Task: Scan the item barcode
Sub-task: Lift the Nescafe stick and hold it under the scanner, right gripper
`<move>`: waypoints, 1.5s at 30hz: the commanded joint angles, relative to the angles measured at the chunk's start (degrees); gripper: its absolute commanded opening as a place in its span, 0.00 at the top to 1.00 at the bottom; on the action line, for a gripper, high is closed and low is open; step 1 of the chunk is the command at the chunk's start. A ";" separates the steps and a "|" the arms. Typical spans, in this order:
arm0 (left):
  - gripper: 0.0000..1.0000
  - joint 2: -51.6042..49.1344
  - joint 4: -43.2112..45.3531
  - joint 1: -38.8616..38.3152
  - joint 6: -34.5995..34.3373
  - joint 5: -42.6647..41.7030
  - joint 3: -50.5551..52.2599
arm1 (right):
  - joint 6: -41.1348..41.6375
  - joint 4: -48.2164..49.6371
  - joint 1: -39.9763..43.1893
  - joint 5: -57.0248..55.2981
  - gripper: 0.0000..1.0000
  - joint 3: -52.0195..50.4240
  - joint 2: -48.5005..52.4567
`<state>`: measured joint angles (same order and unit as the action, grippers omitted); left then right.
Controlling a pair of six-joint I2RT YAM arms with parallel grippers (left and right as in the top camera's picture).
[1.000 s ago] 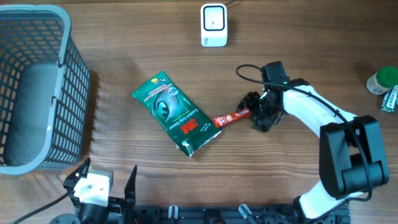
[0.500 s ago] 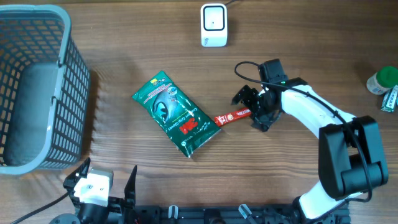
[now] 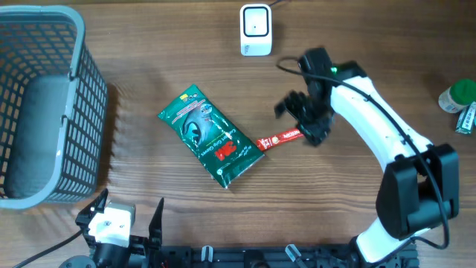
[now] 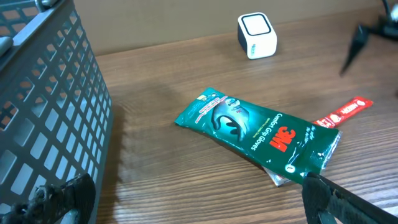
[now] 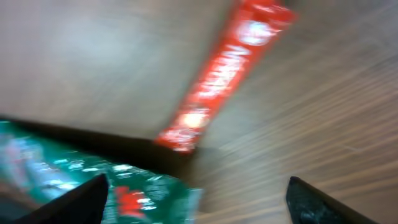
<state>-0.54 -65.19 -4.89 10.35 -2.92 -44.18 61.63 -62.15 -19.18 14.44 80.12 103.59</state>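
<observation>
Change from a second ago: right gripper [image 3: 300, 121] had come up off the surface [image 3: 149, 67]. It had earlier sat low at the right end of the red stick sachet [image 3: 279, 139]. It now stood above that end and shifted toward the white barcode scanner [image 3: 255, 30]. Sachet lay in about the same spot on the wood, flat and not held. Green 3M glove pack [image 3: 210, 135], grey mesh basket [image 3: 44, 104] and scanner were unmoved.

Sachet position: mid-surface, lying slantwise, well short of the scanner. Its left end met the lower right corner of the glove pack; could not tell whether it was touching or tucked under.

Right arm: reached in from the right side, white forearm angled across toward the centre, wrist turned down. Jaws were spread wide with nothing between them. Wrist camera looked down on the sachet and a corner of the green pack, blurred, with a dark fingertip [image 5: 87, 198] in each lower corner.

Left gripper [image 3: 125, 212]: parked at the near edge by the basket, jaws wide, empty. Its camera faced the glove pack.

Green-capped bottle [image 3: 457, 95] stood at the far right edge.
</observation>
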 commanded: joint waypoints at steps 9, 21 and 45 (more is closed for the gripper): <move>0.00 0.09 0.15 -0.26 -0.15 -0.68 0.04 | 12.94 0.46 -1.88 -8.52 0.33 0.96 10.01; 0.00 0.09 0.15 -0.26 -0.15 -0.68 0.04 | 13.40 5.14 -3.74 -8.55 0.43 -0.37 17.81; 0.00 0.09 0.15 -0.26 -0.15 -0.68 0.04 | -21.97 0.94 5.01 8.11 0.96 -0.50 6.93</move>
<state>-0.54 -65.19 -4.89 10.35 -2.92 -44.18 47.16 -61.58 -14.41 21.65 79.64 119.26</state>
